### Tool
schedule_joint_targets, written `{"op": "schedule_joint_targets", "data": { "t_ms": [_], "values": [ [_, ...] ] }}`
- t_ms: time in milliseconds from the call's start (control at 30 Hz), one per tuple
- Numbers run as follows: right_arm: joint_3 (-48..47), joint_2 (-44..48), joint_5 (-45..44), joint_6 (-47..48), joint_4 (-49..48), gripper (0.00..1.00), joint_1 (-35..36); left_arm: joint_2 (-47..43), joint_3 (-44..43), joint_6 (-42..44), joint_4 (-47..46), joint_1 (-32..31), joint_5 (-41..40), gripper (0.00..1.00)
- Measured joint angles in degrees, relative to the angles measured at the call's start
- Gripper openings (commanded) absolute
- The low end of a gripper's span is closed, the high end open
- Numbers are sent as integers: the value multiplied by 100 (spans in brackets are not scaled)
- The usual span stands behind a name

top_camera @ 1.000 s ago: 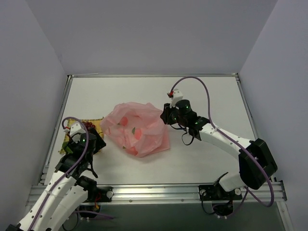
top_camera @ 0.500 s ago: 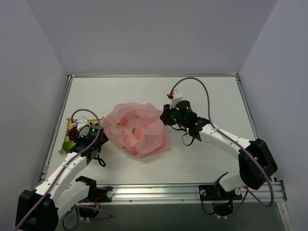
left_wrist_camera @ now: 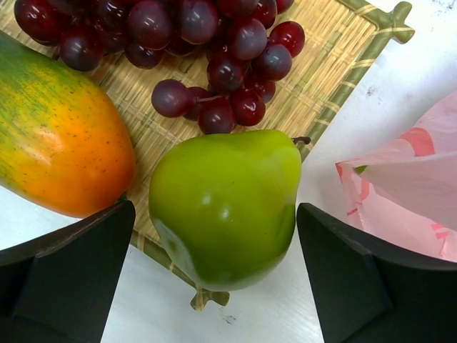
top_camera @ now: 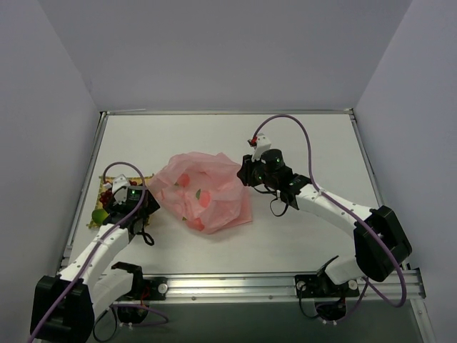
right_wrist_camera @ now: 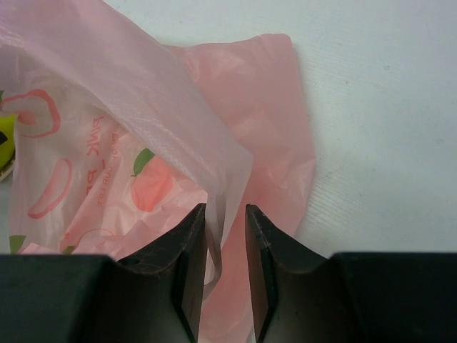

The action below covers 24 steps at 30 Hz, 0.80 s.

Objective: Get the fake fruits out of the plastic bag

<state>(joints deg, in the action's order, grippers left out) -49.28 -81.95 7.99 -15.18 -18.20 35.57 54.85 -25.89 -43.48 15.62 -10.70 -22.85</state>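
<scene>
The pink plastic bag (top_camera: 203, 193) lies crumpled mid-table, printed with peaches. My right gripper (top_camera: 246, 171) holds its right edge: in the right wrist view the jaws (right_wrist_camera: 226, 211) stand narrow with a fold of bag film (right_wrist_camera: 143, 143) between them. A yellow-green shape (right_wrist_camera: 6, 136) shows past the bag's edge at far left. My left gripper (left_wrist_camera: 214, 207) is open on either side of a green fake fruit (left_wrist_camera: 225, 204), which rests on the corner of the woven mat (left_wrist_camera: 335, 57). From above, that fruit (top_camera: 98, 215) sits at the mat's near end.
An orange-green mango-like fruit (left_wrist_camera: 57, 143) and a bunch of dark red grapes (left_wrist_camera: 207, 43) also lie on the mat. The bag's left edge (left_wrist_camera: 407, 193) lies just right of the mat. Grey walls enclose the table on three sides.
My left gripper swung in over the mat's near end, then opened wider around the green fruit, which now sits on the mat corner. The right arm and the bag have not moved.
</scene>
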Motion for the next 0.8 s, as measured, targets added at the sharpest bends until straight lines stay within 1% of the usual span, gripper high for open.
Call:
{"op": "schedule_joint_targets", "data": {
  "t_ms": [133, 300, 533, 733, 800],
  "values": [
    [0, 0, 0, 0, -2, 23, 0, -140, 0, 20, 2, 28, 166, 94],
    [0, 22, 0, 0, -2, 24, 0, -647, -122, 35, 199, 28, 610, 94],
    [33, 229, -2, -20, -7, 27, 15, -1397, -1034, 37, 549, 28, 1276, 94],
    [33, 413, -74, -9, 61, 30, 48, -1908, -1818, 208, 990, 28, 1561, 94],
    [33, 463, -212, 4, 162, 34, 50, -1974, -2061, 315, 1106, 28, 1707, 94]
  ]
}}
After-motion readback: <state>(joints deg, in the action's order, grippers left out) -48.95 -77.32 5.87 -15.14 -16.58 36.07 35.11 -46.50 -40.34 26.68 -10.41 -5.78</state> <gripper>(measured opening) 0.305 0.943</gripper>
